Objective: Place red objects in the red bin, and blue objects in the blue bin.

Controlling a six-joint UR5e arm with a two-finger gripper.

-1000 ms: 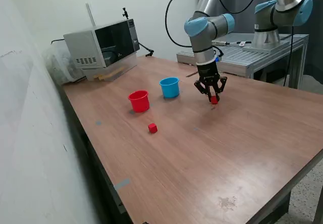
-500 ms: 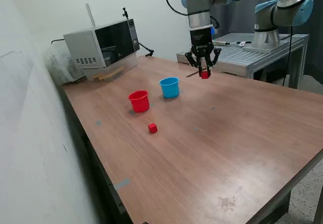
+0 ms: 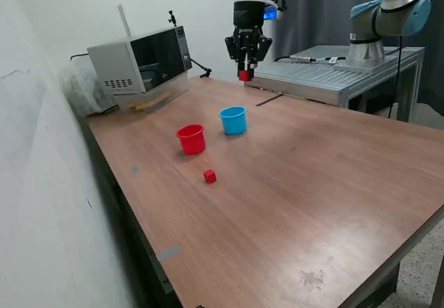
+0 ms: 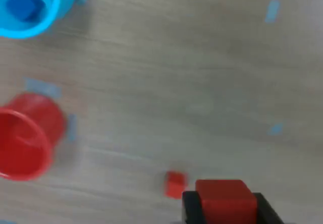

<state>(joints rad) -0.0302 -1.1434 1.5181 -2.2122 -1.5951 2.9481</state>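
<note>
Blue bin: you're seeing blue cubes lying inside
Gripper: clamping one red cube, high above the table
Left for you: the other red cube is sitting near the red bin

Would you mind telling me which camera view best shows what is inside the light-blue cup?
The wrist view: it looks down into the light-blue cup, where blue cubes lie inside; how many is unclear, since the cup is cut off. The exterior view sees the cup only from the side, so its contents are hidden behind the wall.

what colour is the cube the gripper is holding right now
Red. The cube shows best in the wrist view, between the fingers.
</note>
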